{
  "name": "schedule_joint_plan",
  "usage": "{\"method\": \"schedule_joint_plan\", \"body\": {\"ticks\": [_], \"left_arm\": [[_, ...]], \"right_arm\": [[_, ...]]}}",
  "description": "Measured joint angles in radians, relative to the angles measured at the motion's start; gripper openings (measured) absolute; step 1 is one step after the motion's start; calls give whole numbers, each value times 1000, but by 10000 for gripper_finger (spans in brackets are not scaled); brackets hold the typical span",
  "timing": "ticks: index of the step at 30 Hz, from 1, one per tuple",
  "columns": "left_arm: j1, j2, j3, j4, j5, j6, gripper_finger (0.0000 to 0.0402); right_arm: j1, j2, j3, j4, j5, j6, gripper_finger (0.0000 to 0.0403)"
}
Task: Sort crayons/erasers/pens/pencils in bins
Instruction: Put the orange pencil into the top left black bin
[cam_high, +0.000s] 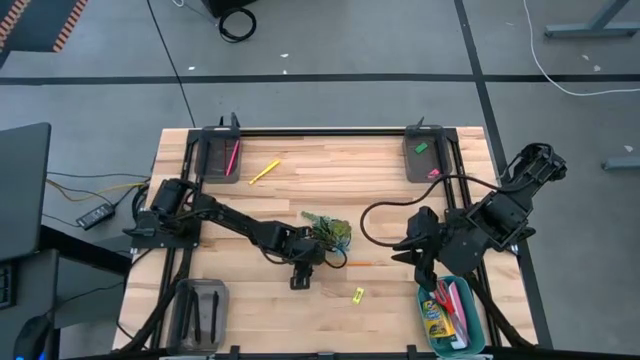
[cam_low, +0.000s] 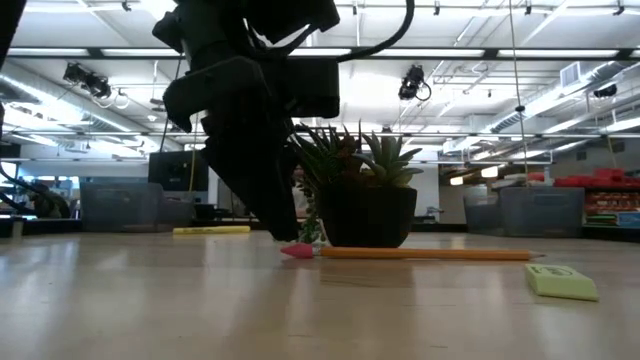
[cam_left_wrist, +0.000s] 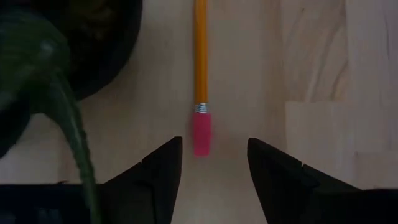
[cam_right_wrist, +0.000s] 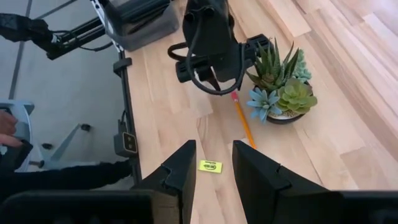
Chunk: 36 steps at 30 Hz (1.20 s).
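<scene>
Bright ceiling strip lights (cam_low: 300, 52) glare across the low view, leaving the dark left arm (cam_low: 250, 110) silhouetted; the pale wooden desk (cam_high: 380, 190) is evenly lit, shadows soft.

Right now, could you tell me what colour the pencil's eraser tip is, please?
Pink, on an orange pencil; the eraser tip shows best in the left wrist view.

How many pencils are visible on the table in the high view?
3. A pink pencil lies in the far-left bin, a yellow pencil beside that bin, an orange pencil by the plant. More may be hidden.
</scene>
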<state>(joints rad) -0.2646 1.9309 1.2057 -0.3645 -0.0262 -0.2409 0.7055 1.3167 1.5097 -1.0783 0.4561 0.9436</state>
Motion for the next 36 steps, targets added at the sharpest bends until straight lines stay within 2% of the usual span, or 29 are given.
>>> {"method": "schedule_joint_plan", "body": {"ticks": [15,19,26,32,36], "left_arm": [[36,76,3,67,47,-43,165],[39,78,3,43,48,-34,130],[39,79,4,5,65,-14,28],[35,56,4,-7,94,-104,26],[25,17,51,-134,128,-110,26]], "right_arm": [[0,0,0,-5,3,18,110],[0,0,0,-5,6,18,110],[0,0,0,-5,18,10,110],[0,0,0,-33,30,-11,110],[0,0,0,-67,33,-19,110]]}}
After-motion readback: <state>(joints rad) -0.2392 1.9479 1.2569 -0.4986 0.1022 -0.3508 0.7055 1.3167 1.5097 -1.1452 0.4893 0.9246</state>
